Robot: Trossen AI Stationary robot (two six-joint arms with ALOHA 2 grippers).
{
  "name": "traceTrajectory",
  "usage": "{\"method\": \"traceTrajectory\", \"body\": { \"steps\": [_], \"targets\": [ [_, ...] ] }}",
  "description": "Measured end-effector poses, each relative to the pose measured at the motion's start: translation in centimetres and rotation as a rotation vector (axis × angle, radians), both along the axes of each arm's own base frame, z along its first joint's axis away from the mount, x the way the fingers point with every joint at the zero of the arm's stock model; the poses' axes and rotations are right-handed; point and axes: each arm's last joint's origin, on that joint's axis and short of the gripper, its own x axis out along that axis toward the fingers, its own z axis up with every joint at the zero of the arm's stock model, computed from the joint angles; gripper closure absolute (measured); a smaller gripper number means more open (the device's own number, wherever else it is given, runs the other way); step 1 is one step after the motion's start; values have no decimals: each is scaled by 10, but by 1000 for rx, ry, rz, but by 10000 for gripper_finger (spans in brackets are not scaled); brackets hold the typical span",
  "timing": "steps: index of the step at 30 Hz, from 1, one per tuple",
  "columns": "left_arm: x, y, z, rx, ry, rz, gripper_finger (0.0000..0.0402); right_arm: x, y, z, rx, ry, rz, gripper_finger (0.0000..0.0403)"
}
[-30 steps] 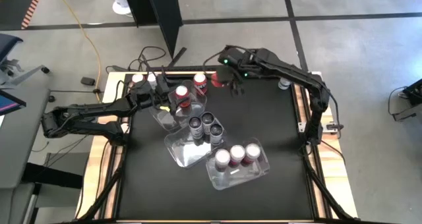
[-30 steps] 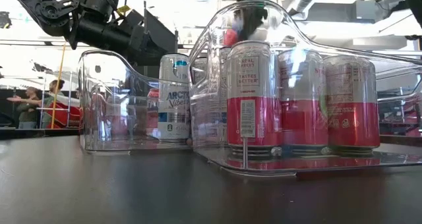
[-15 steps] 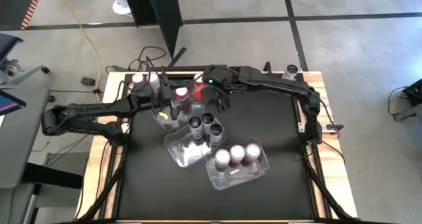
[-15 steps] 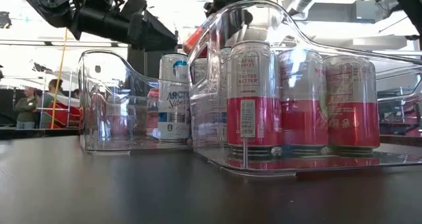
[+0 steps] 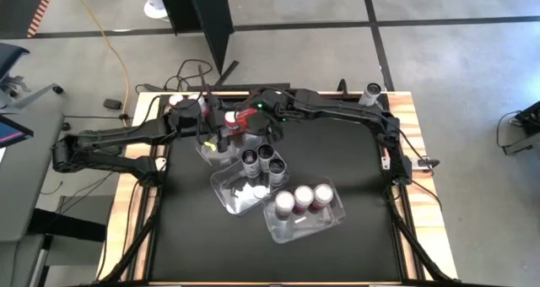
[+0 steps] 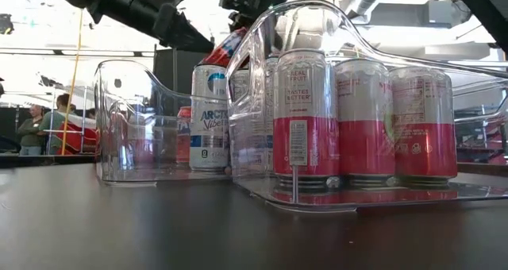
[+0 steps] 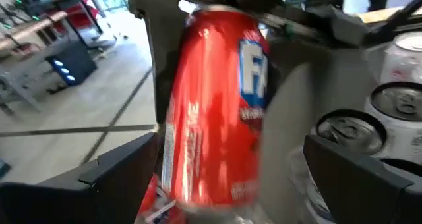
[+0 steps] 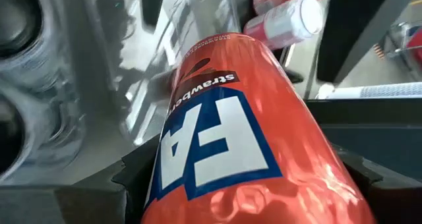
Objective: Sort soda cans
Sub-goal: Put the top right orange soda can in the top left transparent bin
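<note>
**Over the far tub, our right end effector holds a red can**

Between our right end effector's [image 8: 231, 178] dark fingers [image 8: 142, 168] sits a red soda can [image 8: 231, 138], lying tilted, its blue-edged white letters and the word "strawberry" facing the wrist camera. We grip it around the body, up off the bench [image 5: 337, 152]. From above, that red can [image 5: 245, 118] hangs over the far clear tub [image 5: 211, 148], with our right arm stretched across the back edge of the bench to reach it.

Just beside this end effector, on its left, waits our left end effector [image 5: 213, 127]. Its jaws stand wide apart, and in its wrist view the same red can [image 7: 211, 105] fills the gap ahead of its fingers [image 7: 119, 168] without our being able to tell whether they touch it.

Nearer than the held can, the middle tub [image 5: 240, 194] carries dark-topped cans [image 5: 260, 158] at its far end. Farther toward the near edge, the third tub [image 5: 304, 219] holds three white-and-red cans [image 5: 304, 198] in a row; the level view shows them upright, side by side [image 6: 361, 119]. In that same view a white can with blue print [image 6: 210, 119] stands behind the clear walls, and the red can [image 6: 234, 44] shows tilted above it.

Behind our left end effector, two more cans [image 5: 181, 103] stand at the bench's back corner, and one silver-topped can [image 5: 371, 91] stands well apart near the opposite back corner. People show in the room beyond [image 6: 32, 131].
</note>
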Motion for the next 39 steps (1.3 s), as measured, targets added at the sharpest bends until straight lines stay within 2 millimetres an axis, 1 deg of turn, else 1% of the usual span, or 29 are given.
{"method": "traceTrajectory", "body": {
  "steps": [6, 9, 16, 18, 24, 34, 37, 39],
  "targets": [
    [-1, 1, -2, 26, 53, 27, 26, 7, 2, -1, -9, -42, 20, 91],
    [-1, 1, -5, 27, 88, 49, 26, 8, 4, -3, 0, -34, 29, 91],
    [11, 7, -24, 21, 180, 67, 26, 15, 14, 2, 3, -107, 94, 91],
    [15, 9, -26, 23, 170, 76, 26, 16, 18, 2, 5, -103, 104, 91],
    [18, 11, -21, 46, 111, 81, 26, 16, 19, 1, 11, -109, 106, 91],
    [22, 9, -8, 46, 126, 71, 26, 16, 16, 2, 25, -113, 111, 91],
    [22, 9, -8, 45, 126, 72, 35, 16, 16, 2, 24, -114, 110, 91],
    [21, 9, -8, 39, 129, 71, 47, 16, 16, 2, 24, -113, 110, 91]
  ]
}}
